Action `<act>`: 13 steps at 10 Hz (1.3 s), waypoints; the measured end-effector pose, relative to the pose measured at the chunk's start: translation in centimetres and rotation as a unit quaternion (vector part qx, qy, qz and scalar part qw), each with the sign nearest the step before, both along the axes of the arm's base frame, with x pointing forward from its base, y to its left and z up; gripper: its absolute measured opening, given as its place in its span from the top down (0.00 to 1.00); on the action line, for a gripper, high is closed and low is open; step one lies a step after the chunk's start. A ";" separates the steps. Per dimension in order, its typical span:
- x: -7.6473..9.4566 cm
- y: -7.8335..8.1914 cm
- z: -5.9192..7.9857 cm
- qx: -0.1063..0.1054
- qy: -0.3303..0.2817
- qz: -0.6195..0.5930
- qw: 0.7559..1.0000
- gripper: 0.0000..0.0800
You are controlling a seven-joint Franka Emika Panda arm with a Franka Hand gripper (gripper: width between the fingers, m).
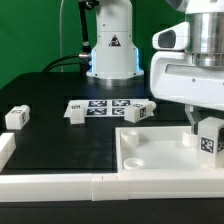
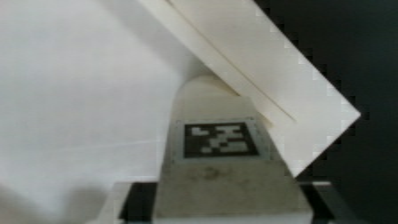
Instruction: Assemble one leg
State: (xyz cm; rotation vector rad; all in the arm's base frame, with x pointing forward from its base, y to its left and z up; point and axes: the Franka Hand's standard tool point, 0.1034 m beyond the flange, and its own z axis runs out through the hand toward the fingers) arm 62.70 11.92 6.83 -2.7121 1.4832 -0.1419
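The arm has one leg (image 1: 209,137) gripped between its jaws at the exterior view's right, standing at the near right corner of the large white panel (image 1: 150,150), which lies on the black table (image 1: 50,140) near the front edge. The gripper (image 1: 207,132) is closed on that tagged block, so the pick-up looks done and the step in hand is, by my reading, screwing the leg into its corner seat on the panel. The next move probably calls for letting go of the seated leg, gripping it again, and then turning it further. The exterior view gives the wider layout: three more legs lie loose, one (image 1: 16,117) well apart at that view's left, another (image 1: 76,111) just beside the marker board (image 1: 110,105), a third (image 1: 139,113) near the panel's far edge. The wrist view shows none of that, but it looks down the held leg (image 2: 222,150), its tag facing the camera, with the panel's white face and one angled edge (image 2: 267,70) close behind it, which helps judge alignment against the corner
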 end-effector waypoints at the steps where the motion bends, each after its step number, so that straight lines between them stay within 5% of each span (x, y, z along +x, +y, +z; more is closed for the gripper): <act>1: -0.1 0.1 0.0 0.005 0.002 -0.057 0.998 0.63; 6: -0.2 0.2 0.0 0.027 0.007 -0.216 0.976 0.63; 8: -0.2 0.5 0.1 0.025 0.004 -0.179 0.983 0.32; 9: -0.1 0.6 0.2 0.018 0.003 -0.108 0.994 0.23; 11: 0.0 0.7 0.5 0.004 0.000 0.043 0.999 0.20; 13: 0.0 0.7 0.5 -0.012 -0.001 0.198 0.980 0.19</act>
